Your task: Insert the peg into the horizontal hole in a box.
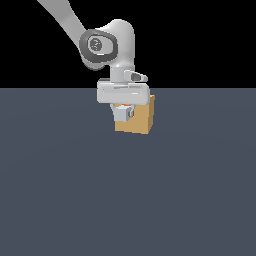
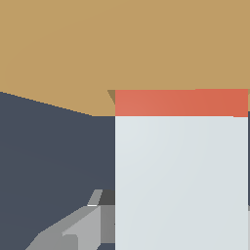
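Note:
The tan box [image 1: 141, 119] stands on the dark floor, and in the wrist view it [image 2: 97, 49] fills the far part of the picture. My gripper [image 1: 123, 116] is shut on the peg [image 2: 180, 180], right in front of the box. The peg is pale grey-white, and its orange-red end [image 2: 180, 102] meets the box face. A darker sliver of the hole [image 2: 112, 94] shows beside that end; the peg hides the rest. In the exterior view only a bit of orange [image 1: 124, 106] shows under the hand. One grey finger [image 2: 80, 227] shows beside the peg.
The dark grey-blue floor [image 1: 125, 200] spreads all around the box. The white arm [image 1: 107, 47] reaches down from the upper part of the exterior view's left. No other objects are in view.

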Available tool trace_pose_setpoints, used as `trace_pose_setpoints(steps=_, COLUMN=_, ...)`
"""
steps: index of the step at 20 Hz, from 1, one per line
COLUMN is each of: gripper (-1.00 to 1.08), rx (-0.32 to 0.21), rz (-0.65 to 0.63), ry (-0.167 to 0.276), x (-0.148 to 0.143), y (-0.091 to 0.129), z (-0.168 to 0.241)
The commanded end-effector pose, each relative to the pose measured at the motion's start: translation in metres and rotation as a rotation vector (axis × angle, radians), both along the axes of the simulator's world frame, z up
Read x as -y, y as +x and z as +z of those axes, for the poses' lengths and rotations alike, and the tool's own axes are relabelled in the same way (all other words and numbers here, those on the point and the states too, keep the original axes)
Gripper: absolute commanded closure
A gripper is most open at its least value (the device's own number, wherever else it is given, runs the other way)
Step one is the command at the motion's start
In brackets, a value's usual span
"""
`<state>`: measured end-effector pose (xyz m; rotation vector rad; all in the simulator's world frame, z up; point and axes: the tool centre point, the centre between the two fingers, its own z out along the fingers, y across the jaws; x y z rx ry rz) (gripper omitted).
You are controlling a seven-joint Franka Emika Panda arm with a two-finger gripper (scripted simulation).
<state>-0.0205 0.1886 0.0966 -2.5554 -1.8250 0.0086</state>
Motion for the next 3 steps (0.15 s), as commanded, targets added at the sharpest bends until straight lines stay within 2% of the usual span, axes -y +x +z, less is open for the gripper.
trace_pose_setpoints(steps=1, gripper=1.08, rx=0.008, rz=0.0, ry=0.004, x=-0.0076, y=0.0049, z=0.0019)
trace_pose_setpoints(steps=3, gripper=1.08, rx=0.008, rz=0.0, ry=0.004, x=-0.0084, y=0.0053, z=0.0019)
